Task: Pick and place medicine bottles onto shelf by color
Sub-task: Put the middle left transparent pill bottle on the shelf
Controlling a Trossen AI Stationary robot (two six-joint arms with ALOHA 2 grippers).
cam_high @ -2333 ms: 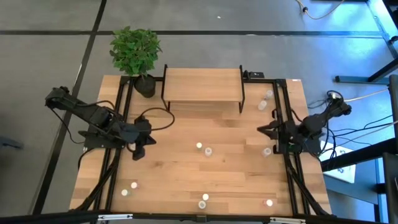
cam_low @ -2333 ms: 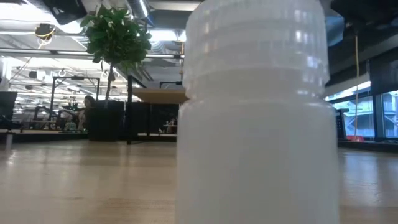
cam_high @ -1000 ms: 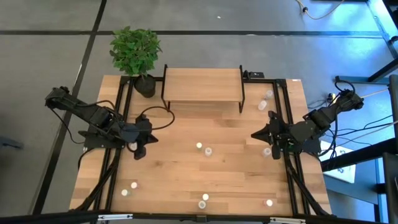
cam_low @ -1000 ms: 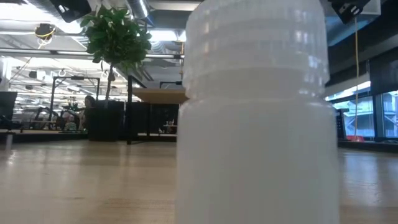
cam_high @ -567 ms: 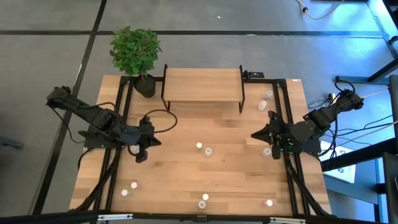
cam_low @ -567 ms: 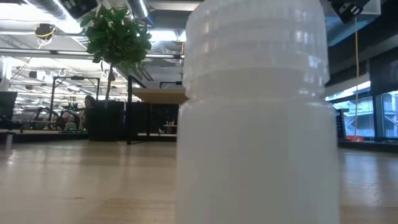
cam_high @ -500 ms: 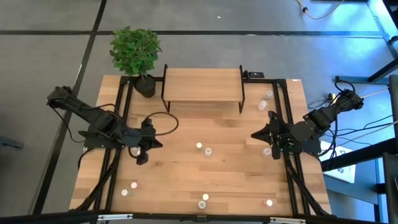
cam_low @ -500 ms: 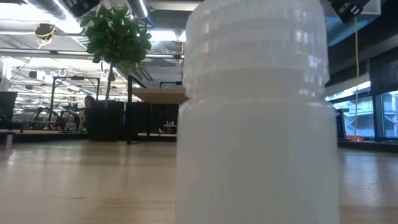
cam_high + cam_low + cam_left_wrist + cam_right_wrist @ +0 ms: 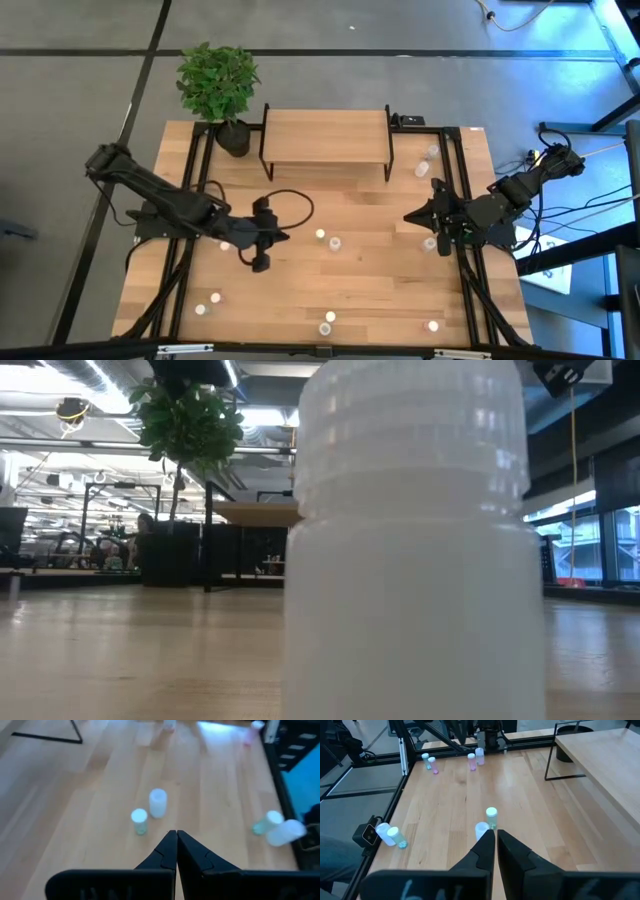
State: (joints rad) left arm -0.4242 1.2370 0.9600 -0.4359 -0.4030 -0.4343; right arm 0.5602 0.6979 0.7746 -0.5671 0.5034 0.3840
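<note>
The light-wood shelf (image 9: 325, 135) stands on its black legs at the table's far middle, with nothing on its top. Small bottles stand scattered on the table. Two are at the middle (image 9: 320, 235) (image 9: 335, 243) and show in the left wrist view (image 9: 139, 821) (image 9: 158, 802). Others stand near the far right (image 9: 421, 170) and along the near edge (image 9: 330, 317). One white bottle (image 9: 410, 540) fills the low view. My left gripper (image 9: 288, 238) is shut and empty, just left of the middle pair. My right gripper (image 9: 407, 217) is shut and empty at the right.
A potted plant (image 9: 218, 85) stands at the table's far left corner beside the shelf. Black frame rails (image 9: 455, 190) run along both sides of the table. A bottle (image 9: 430, 243) stands close under my right arm. Bare wood lies between the shelf and the middle bottles.
My left gripper has gone toward the table's right edge, from the left part of the table to just short of the two middle bottles, staying shut. No bottle has moved.
</note>
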